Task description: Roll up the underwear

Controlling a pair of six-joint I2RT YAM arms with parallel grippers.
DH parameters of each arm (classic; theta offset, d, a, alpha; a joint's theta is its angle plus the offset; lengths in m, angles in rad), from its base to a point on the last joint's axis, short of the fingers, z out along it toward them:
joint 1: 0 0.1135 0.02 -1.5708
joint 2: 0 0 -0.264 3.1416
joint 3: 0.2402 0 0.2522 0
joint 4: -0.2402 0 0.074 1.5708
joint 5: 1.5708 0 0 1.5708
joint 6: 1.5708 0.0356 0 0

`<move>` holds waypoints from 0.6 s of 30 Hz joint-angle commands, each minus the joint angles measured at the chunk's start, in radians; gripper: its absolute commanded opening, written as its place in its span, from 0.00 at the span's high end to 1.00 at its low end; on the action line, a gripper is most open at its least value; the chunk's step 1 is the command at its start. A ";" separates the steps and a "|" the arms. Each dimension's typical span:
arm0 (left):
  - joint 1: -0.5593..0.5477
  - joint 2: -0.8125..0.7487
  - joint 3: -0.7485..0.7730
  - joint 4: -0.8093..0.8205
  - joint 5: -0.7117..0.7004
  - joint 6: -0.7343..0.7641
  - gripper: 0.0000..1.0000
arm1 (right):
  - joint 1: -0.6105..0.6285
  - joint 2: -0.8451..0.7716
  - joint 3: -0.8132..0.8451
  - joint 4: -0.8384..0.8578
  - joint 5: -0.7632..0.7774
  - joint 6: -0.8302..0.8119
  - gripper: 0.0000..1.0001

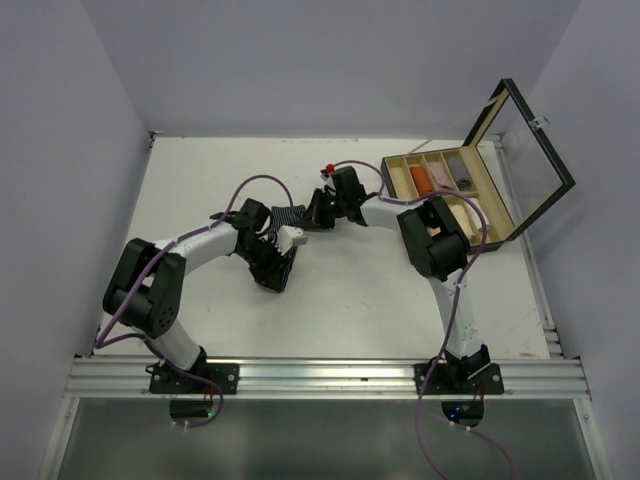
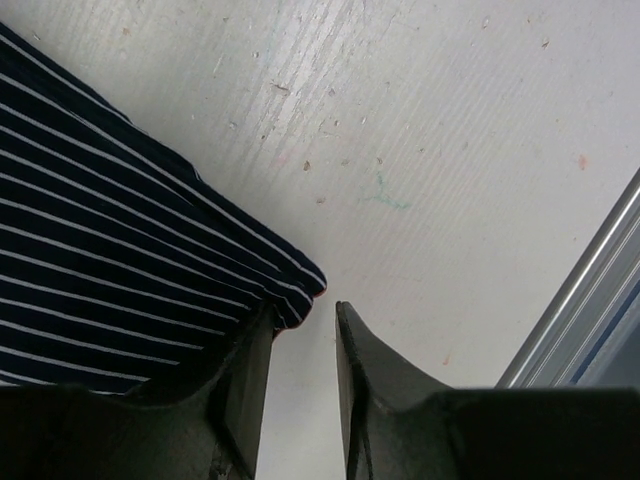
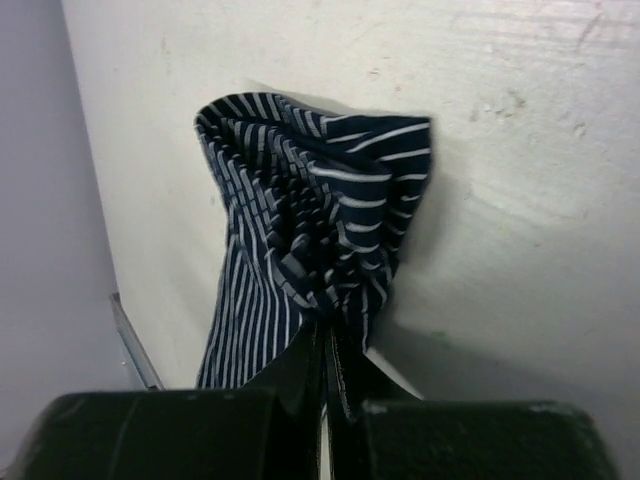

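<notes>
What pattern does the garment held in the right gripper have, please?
The underwear is navy with thin pale stripes, clearest in the right wrist view.

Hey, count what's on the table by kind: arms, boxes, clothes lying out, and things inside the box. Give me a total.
Robot arms: 2, the left arm and the right arm
Navy striped garment: 1
Wooden box: 1
Things seen in the box: 5, an orange item, a pink item, a grey item, a cream item, a whitish item; the right arm hides part
Total: 9
</notes>
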 commanded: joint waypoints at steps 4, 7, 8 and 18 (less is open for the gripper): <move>0.001 -0.069 0.009 -0.019 0.033 0.029 0.58 | -0.006 0.059 0.074 -0.052 0.035 -0.083 1.00; 0.001 -0.143 0.051 -0.026 0.053 0.017 0.43 | -0.006 0.073 0.086 -0.052 0.023 -0.136 1.00; 0.003 -0.182 0.066 -0.026 0.058 0.011 0.39 | -0.006 0.079 0.092 -0.052 0.018 -0.150 1.00; 0.020 -0.394 0.169 0.082 -0.039 -0.178 0.00 | -0.006 0.065 0.178 -0.142 -0.046 -0.354 0.87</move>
